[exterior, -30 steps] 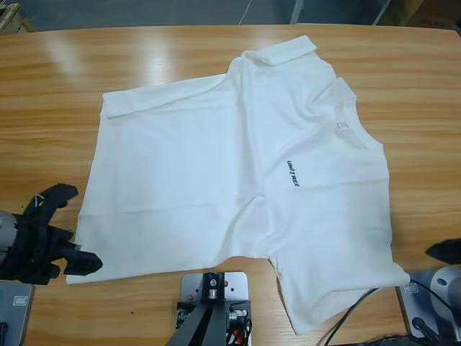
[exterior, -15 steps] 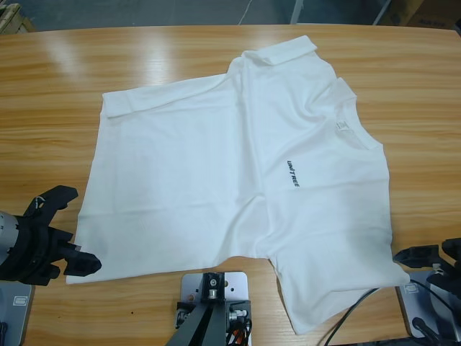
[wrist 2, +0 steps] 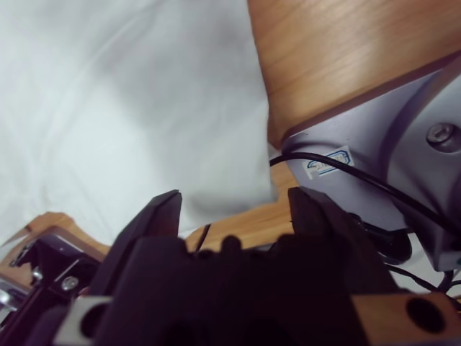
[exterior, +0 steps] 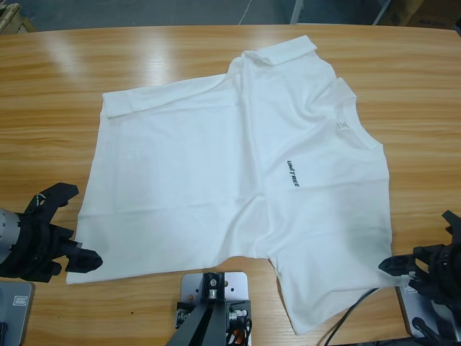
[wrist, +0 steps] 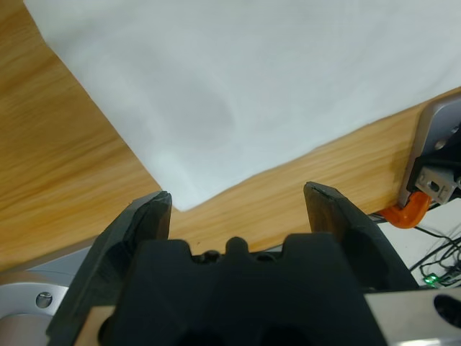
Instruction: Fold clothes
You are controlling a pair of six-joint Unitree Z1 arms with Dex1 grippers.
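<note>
A long wooden tabletop [exterior: 50,86] fills the workroom scene, with a white T-shirt [exterior: 238,180] spread across its middle, front up, its neckline [exterior: 356,126] turned toward the right end and dark lettering [exterior: 292,174] on the chest. One sleeve [exterior: 281,52] lies at the far edge, the other [exterior: 331,288] trails toward the near edge, and the cloth is lightly rumpled rather than flat.

The left pincer [exterior: 61,227] waits at the shirt's near hem corner [wrist: 180,205], jaws spread wide with nothing between them; seen along its own jaws, the corner lies just ahead of the gap. The right pincer [exterior: 421,245] stands released at the opposite end, beside the near sleeve and shoulder, also empty.

Folding does not appear to have begun: the step in hand looks like the approach to the first grasp. The next move would call for each pincer to settle onto the thin fabric at its own end and close on an edge without bunching it, then lift both ends together.

A black cable [exterior: 353,310] runs under the near sleeve's edge by the right pincer, and could snag the sleeve during a lift.
</note>
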